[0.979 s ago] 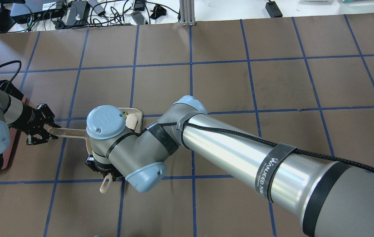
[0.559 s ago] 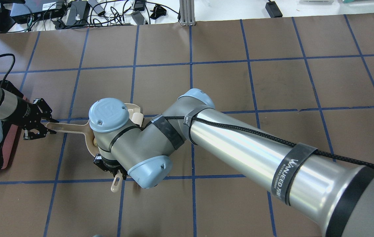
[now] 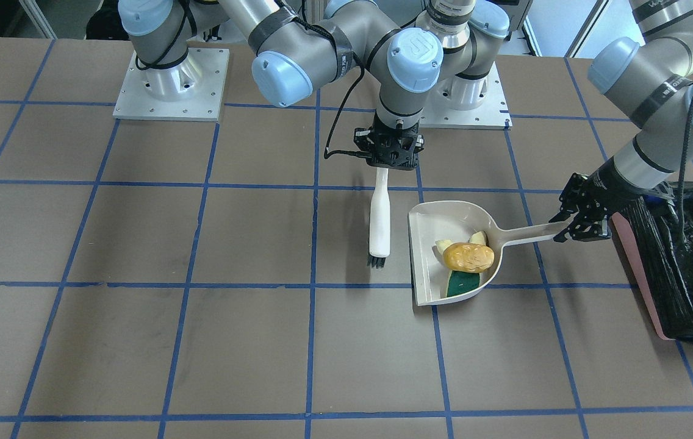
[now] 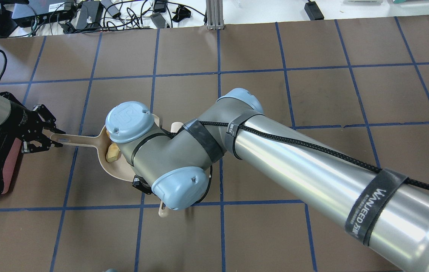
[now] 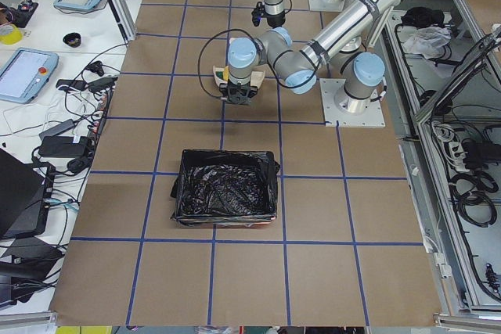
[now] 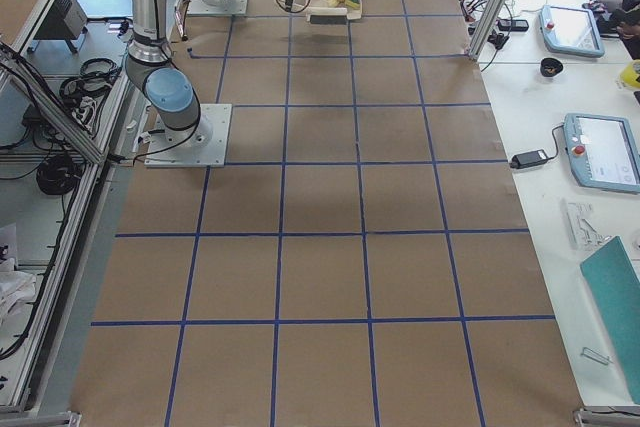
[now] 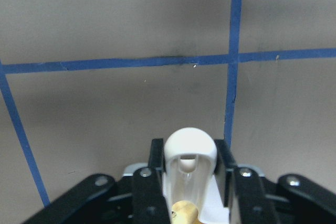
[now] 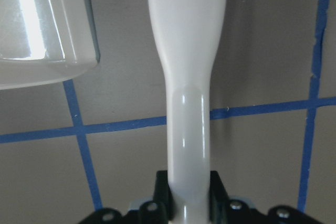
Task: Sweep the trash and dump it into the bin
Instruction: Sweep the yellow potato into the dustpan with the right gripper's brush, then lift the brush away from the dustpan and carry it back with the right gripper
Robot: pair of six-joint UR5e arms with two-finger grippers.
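The beige dustpan (image 3: 429, 244) lies on the table and holds the trash: an orange-yellow potato-like piece (image 3: 468, 257), a pale cream slice (image 3: 443, 246) and a green-and-yellow sponge wedge (image 3: 462, 282). My left gripper (image 3: 563, 229) is shut on the end of the dustpan handle (image 7: 189, 150), next to the pink bin (image 3: 634, 263) with its black bag (image 3: 688, 256). My right gripper (image 3: 384, 166) is shut on the white brush (image 3: 379, 213), which hangs bristles down just beside the pan's open mouth. In the overhead view the right wrist hides most of the pan (image 4: 114, 170); the pale cream slice shows.
The bin (image 5: 227, 189) stands at the table's end on my left side. The right arm's forearm (image 4: 312, 166) reaches low across the middle of the table. Cables and boxes (image 4: 86, 15) lie beyond the far edge.
The right gripper has carried the brush to the right, off the dustpan. The left gripper has drawn the dustpan handle a little toward the bin and farther back, so the pale cream slice now shows.
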